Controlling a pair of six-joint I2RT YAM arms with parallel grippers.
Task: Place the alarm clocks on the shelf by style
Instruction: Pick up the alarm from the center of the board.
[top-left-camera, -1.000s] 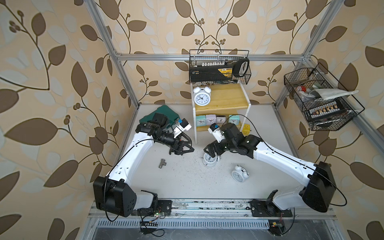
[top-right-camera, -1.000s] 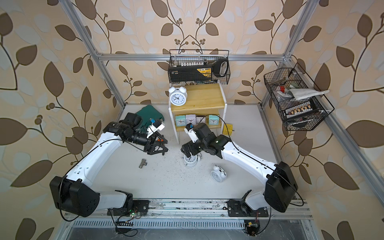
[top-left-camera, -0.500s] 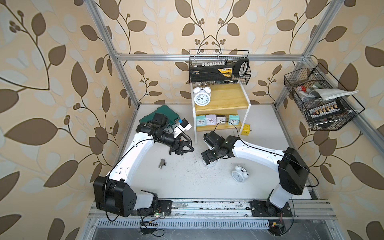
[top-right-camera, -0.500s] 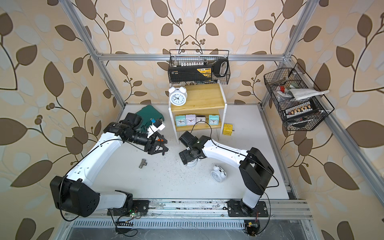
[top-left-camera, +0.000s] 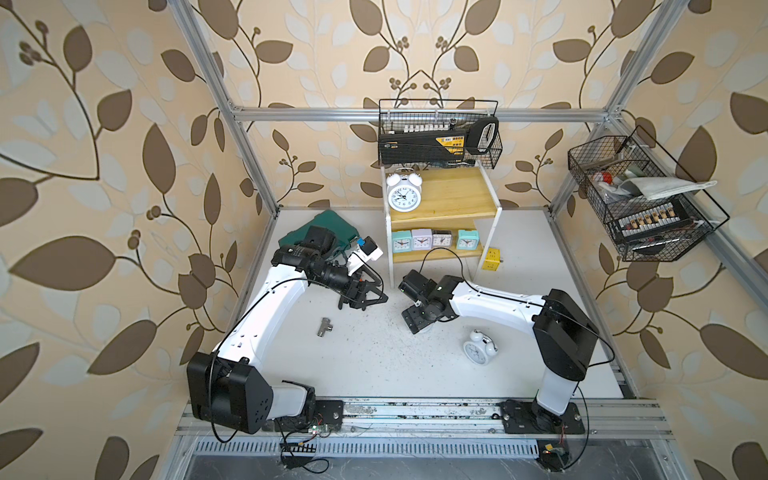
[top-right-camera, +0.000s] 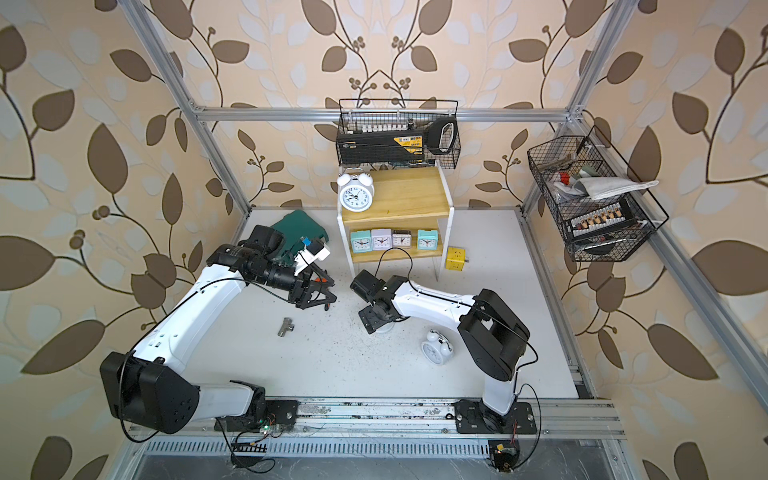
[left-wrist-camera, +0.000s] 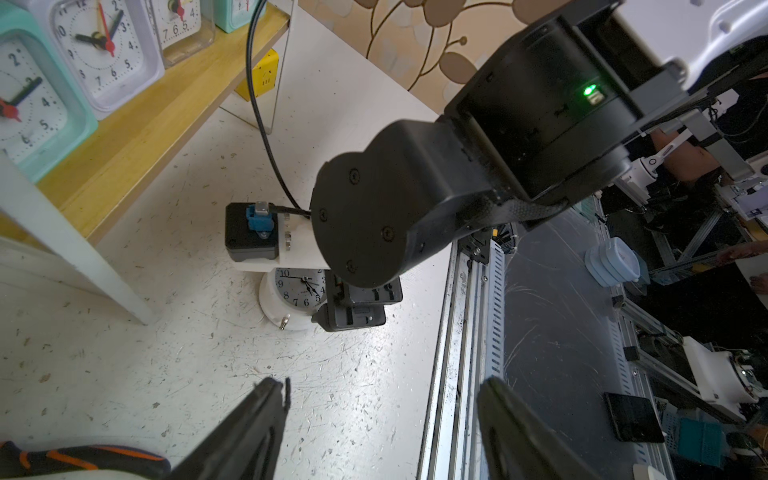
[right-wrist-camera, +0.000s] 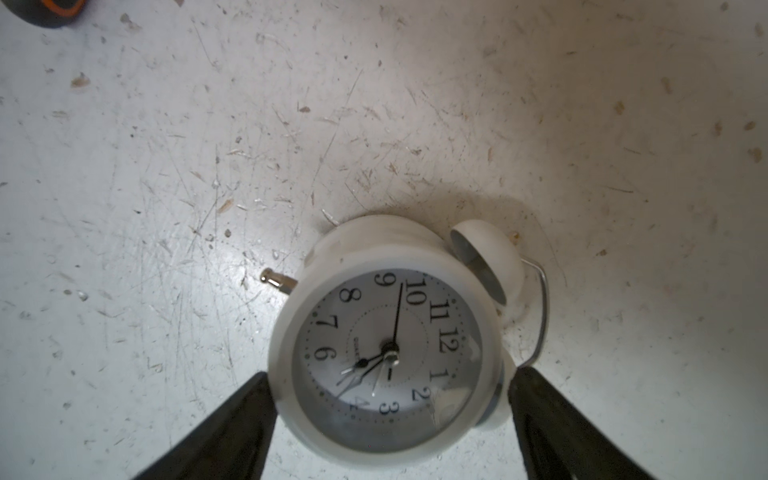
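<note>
Left gripper is hovering over the bench, fingers apart, empty. Right gripper is straddling a round white clock lying on the bench; cannot tell whether its fingers are clamping. Shelf is carrying one twin-bell clock up top, four square clocks below.

Shelf: showing light yellow boards, white side panels.
Top-board clock: wearing white, with black numerals.
Lower-board row: running mint clock, lilac clock, clear clock, teal clock.
Mid-table clock: showing white casing, black numerals (foot and handle shining silver).
Cube: showing yellow.
Table: showing white, speckled with dark flecks.
Walls: carrying brown leaves on beige.
</note>
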